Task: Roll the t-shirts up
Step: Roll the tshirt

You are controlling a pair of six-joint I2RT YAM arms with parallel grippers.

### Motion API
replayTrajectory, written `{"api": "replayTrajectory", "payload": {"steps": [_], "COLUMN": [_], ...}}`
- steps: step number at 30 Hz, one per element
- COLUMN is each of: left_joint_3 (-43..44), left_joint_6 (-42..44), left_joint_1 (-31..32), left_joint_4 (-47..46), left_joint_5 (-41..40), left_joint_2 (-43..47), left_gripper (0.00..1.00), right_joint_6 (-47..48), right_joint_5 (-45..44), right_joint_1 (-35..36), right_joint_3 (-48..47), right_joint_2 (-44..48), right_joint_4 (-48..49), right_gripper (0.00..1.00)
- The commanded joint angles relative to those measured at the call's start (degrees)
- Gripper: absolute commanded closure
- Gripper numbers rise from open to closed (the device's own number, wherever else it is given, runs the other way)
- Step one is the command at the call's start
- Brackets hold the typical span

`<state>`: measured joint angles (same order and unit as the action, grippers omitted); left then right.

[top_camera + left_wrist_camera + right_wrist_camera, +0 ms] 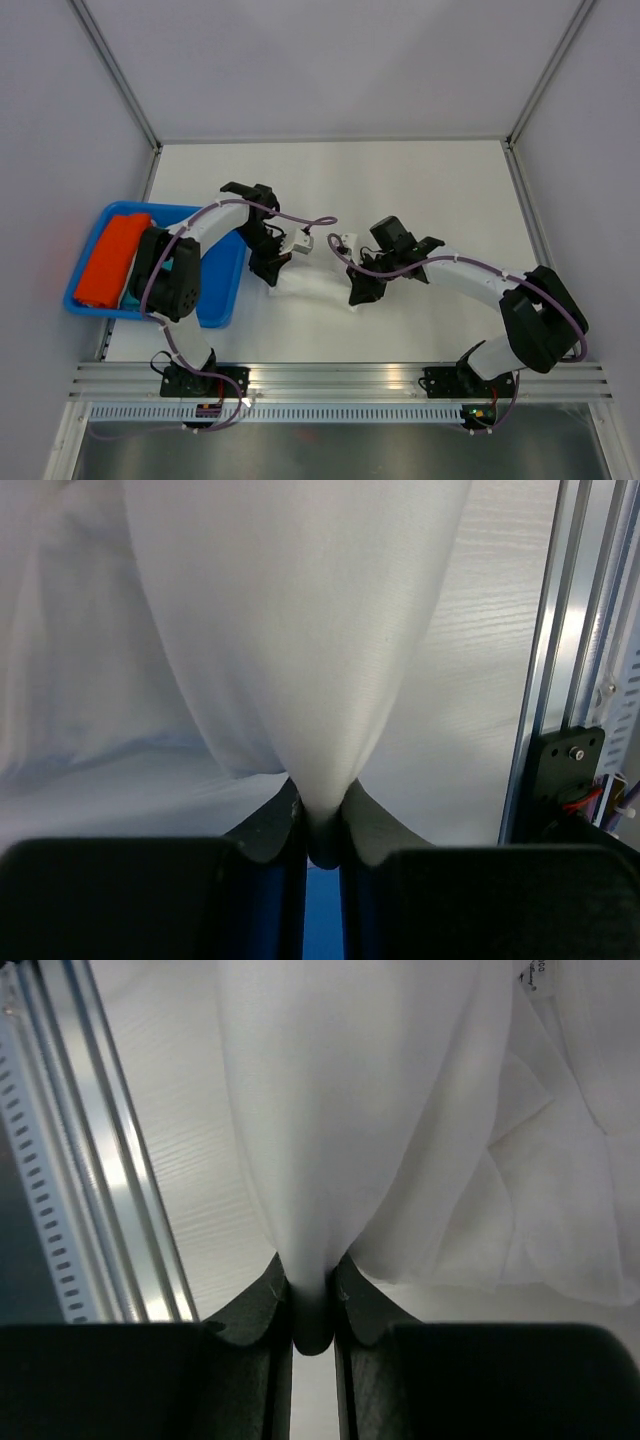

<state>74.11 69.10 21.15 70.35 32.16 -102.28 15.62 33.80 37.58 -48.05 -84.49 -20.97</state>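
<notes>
A white t-shirt point(312, 283) lies bunched in a narrow band on the table between the two arms; its print does not show. My left gripper point(271, 274) is shut on its left end, and white cloth point(300, 640) hangs pinched between the fingers point(265, 825). My right gripper point(358, 294) is shut on its right end, and the cloth point(330, 1110) is pinched there too. A small label point(535, 972) shows at the top right of the right wrist view.
A blue tray point(222, 300) at the left holds a rolled orange garment point(108, 258) and a teal one point(168, 272). The aluminium rail point(340, 378) runs along the near edge. Grey walls enclose the table point(400, 180).
</notes>
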Motion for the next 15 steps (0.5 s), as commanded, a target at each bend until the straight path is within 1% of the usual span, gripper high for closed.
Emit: {"api": "replayTrajectory", "payload": {"steps": [1,2,3,4,6,7,10,12,13,14,15], "left_joint_3": [4.1,4.73,5.43,6.57,7.45,7.46,5.8,4.74,3.34,2.72,2.36], "left_joint_6": [3.15,1.58,1.13,0.86,0.34,0.33,0.16,-2.47,-4.83,-9.29,-10.73], "left_joint_1": [-0.58,-0.58,-0.58,-0.58,-0.58,-0.58,-0.23,0.38,1.26,1.44,1.53], "left_joint_4": [5.51,5.33,5.07,4.98,4.98,4.98,4.19,2.87,0.78,-3.51,-5.12], "left_joint_5": [0.71,0.88,1.15,1.76,4.38,5.44,8.96,9.76,9.33,8.36,8.18], "left_joint_2": [-2.13,-2.4,-2.4,-2.22,-1.52,-0.3,1.29,1.03,1.03,0.59,0.16], "left_gripper": [0.8,0.68,0.59,0.49,0.41,0.32,0.29,0.26,0.27,0.29,0.32], "right_joint_6": [-1.46,-1.9,-2.34,-2.87,-4.27,-4.63,-4.98,-5.33,-5.68,-5.86,-6.12], "right_joint_5": [15.59,15.59,15.51,15.33,15.59,15.42,15.42,15.59,15.59,15.51,15.5], "right_joint_1": [-2.68,-3.3,-4.7,-5.32,-7.16,-7.61,-8.58,-8.58,-8.67,-8.75,-8.84], "right_joint_3": [-2.92,-3.1,-3.19,-3.19,-3.36,-3.45,-3.02,-2.49,-2.31,-2.31,-2.4], "right_joint_2": [-1.37,-2.69,-3.22,-3.66,-4.72,-4.81,-4.9,-4.81,-4.9,-5.16,-5.16], "right_joint_4": [-8.11,-8.12,-7.95,-7.16,-6.63,-6.36,-5.31,-4.52,-3.99,-3.82,-3.55], "right_gripper": [1.0,1.0,1.0,1.0,1.0,1.0,1.0,1.0,1.0,1.0,1.0]}}
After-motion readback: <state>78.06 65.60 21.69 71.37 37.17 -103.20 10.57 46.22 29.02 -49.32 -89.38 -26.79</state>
